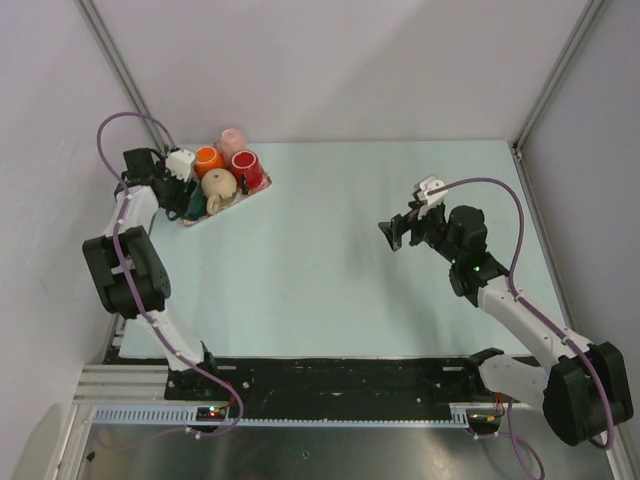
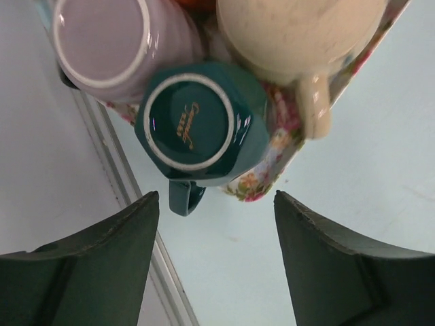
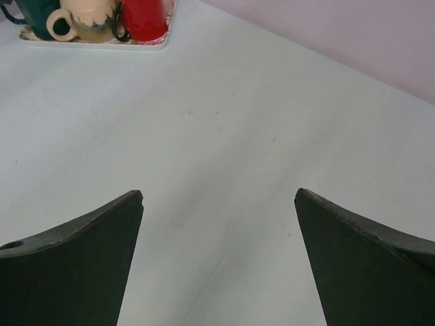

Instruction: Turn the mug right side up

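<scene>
Green mug (image 2: 194,122) sits base-up on the tray (image 2: 270,166) at centre frame. We see our left fingers (image 2: 102,251) apart below it, and our right fingers (image 3: 75,265) apart over the counter (image 3: 217,136).

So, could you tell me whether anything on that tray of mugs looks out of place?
The dark green mug stands upside down on the floral tray, its base ring and gold maker's mark facing up. The lilac mug beside it is bottom-up too. Nothing looks spilled or broken.
</scene>
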`<state>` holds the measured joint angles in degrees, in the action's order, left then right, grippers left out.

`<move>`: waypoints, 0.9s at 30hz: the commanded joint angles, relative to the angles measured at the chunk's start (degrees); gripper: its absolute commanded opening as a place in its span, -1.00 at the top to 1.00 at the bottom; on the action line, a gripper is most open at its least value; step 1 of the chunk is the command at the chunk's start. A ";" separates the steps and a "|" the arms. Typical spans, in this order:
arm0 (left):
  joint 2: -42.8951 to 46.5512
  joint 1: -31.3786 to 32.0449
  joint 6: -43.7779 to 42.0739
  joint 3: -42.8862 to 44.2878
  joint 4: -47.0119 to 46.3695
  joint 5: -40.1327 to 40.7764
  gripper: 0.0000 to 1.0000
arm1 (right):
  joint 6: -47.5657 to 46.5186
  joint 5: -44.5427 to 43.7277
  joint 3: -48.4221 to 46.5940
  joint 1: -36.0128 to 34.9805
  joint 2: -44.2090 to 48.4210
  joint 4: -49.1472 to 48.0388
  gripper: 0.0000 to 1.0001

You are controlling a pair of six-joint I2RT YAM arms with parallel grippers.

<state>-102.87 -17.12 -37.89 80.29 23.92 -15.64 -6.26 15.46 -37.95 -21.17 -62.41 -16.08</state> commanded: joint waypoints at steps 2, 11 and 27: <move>-4.52 -3.53 -10.89 6.22 3.92 -1.74 -0.48 | -3.04 -2.38 -2.74 -2.13 2.43 2.25 -1.00; -11.87 -3.80 -15.30 9.60 4.86 0.85 -0.40 | -5.28 -4.33 -4.17 -3.70 0.95 3.77 -0.99; -11.96 -4.36 -16.05 10.46 8.20 -2.01 0.99 | -6.68 -8.32 -8.40 -6.03 2.77 9.62 -1.00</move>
<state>-118.30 -21.08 -54.50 90.67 30.79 -15.79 -12.34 9.10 -43.75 -26.20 -62.15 -7.09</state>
